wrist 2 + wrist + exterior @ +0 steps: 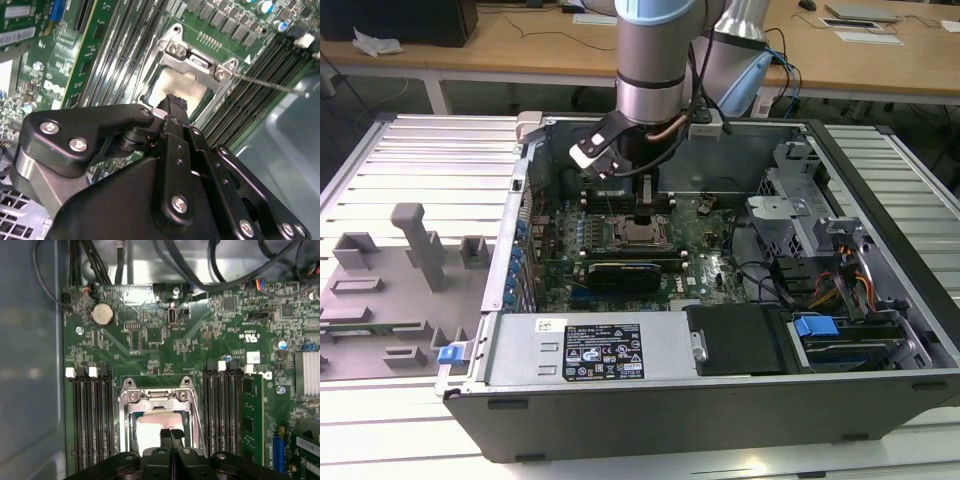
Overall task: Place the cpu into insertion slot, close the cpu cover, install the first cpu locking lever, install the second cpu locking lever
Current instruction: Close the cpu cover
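Note:
Inside the open computer case, the insertion slot [638, 236] sits in the green board. The cpu [150, 426] lies in it, its pale silvery top showing in both wrist views [181, 88]. The cpu cover [155, 396] lies down flat around it, framing the chip through its window [199, 61]. One thin wire locking lever [270, 85] sticks out free from the socket's corner, over the memory slots. My gripper [171, 434] hangs right over the socket. Its two black fingertips [173, 103] are pressed together with nothing seen between them.
Rows of black memory slots [90, 415] flank the socket on both sides. A graphics card [625, 272] lies in front of it and cables [770, 275] run to the exterior view's right. The case walls [510, 250] close in all round; a grey fixture tray [390, 290] sits outside.

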Controlling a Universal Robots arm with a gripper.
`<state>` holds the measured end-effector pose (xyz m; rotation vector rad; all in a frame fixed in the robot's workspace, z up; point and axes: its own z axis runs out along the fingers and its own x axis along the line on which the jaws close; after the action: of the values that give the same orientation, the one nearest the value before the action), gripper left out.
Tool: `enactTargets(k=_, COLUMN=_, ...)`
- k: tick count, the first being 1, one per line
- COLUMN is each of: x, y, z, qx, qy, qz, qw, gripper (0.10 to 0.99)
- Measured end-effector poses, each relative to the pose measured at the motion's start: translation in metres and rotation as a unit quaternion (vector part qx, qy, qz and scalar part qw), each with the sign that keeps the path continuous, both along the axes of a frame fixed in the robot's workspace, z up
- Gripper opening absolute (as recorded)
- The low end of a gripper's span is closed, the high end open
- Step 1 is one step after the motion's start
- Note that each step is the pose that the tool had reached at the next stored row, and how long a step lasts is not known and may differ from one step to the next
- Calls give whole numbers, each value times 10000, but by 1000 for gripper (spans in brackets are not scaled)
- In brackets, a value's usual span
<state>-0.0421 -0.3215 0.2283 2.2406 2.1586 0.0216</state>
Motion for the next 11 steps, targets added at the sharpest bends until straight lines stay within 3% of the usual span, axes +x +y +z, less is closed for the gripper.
enactTargets(k=6, x=-6, y=0, z=-25, qx=1, qy=1, qz=1, qw=10000, gripper=106)
enactTargets(k=11, x=-5, y=1, z=-27, qx=-6, qy=0, qz=402, qw=9992, gripper=106)
